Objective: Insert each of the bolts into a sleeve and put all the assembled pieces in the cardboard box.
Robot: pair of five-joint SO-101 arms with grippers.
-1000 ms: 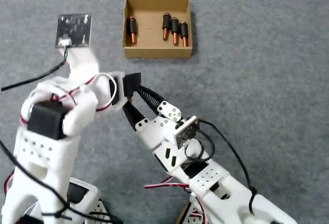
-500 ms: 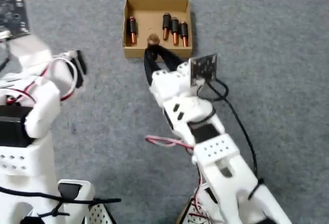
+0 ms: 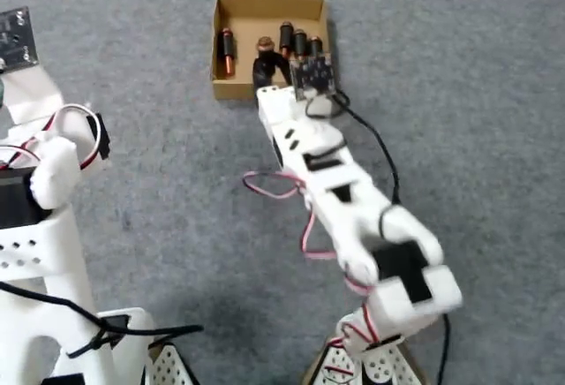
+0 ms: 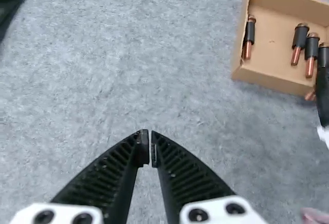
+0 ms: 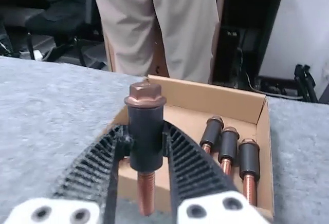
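Observation:
The cardboard box [image 3: 268, 85] stands at the table's far middle. Inside lie several assembled pieces: one at its left [image 3: 227, 52] and three side by side at its right [image 3: 300, 43]. My right gripper [image 3: 267, 69] is at the box's near wall, shut on a copper bolt in a black sleeve [image 5: 146, 131] held upright. The three pieces [image 5: 227, 144] lie just beyond it in the box [image 5: 205, 98]. My left gripper [image 4: 145, 149] is shut on nothing, over bare carpet to the near left of the box [image 4: 267, 77].
Grey carpet covers the table. The left arm [image 3: 44, 182] stands at the left edge, and the right arm [image 3: 344, 191] stretches across the middle with a loose red-white cable [image 3: 269, 186] beside it. A person stands behind the table's far edge.
The right arm swung from the table's middle up to the box, carrying the sleeved bolt. The left arm drew back to the left.

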